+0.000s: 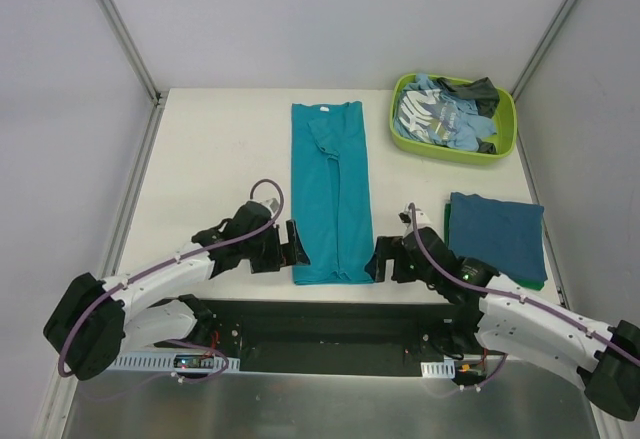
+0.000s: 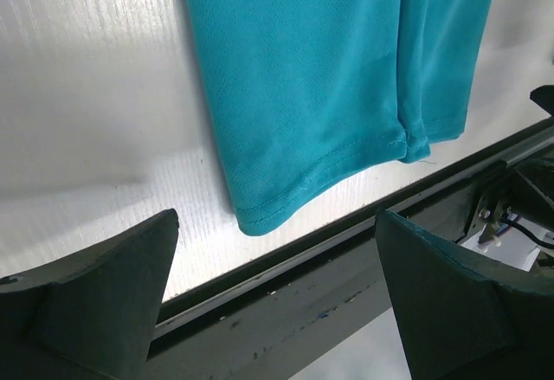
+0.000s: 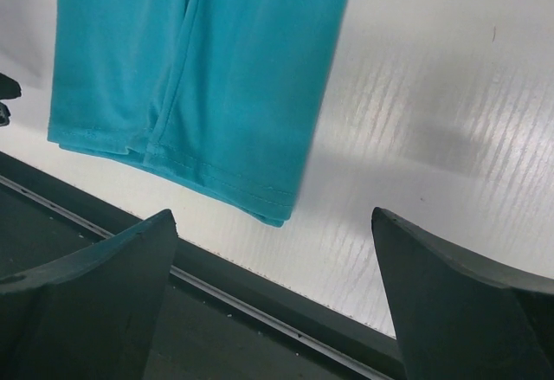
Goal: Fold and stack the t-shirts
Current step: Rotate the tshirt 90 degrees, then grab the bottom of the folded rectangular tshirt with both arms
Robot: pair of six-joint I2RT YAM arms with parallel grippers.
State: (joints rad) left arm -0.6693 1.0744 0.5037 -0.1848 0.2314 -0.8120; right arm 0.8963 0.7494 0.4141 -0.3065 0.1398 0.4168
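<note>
A bright teal t-shirt (image 1: 331, 191), folded into a long narrow strip, lies down the middle of the white table (image 1: 220, 159). Right of its near hem, a folded dark blue-teal shirt (image 1: 497, 236) rests on a green shirt (image 1: 447, 227), of which only the edges show. Right of the teal shirt's collar end, a lime-green plastic tub (image 1: 450, 152) holds crumpled light blue printed cloth (image 1: 430, 114) and dark grey cloth (image 1: 478, 94); how many pieces there are cannot be told. The left gripper (image 1: 297, 243) and the right gripper (image 1: 378, 259) flank the near hem with their jaws spread wide, just short of the cloth.
</note>
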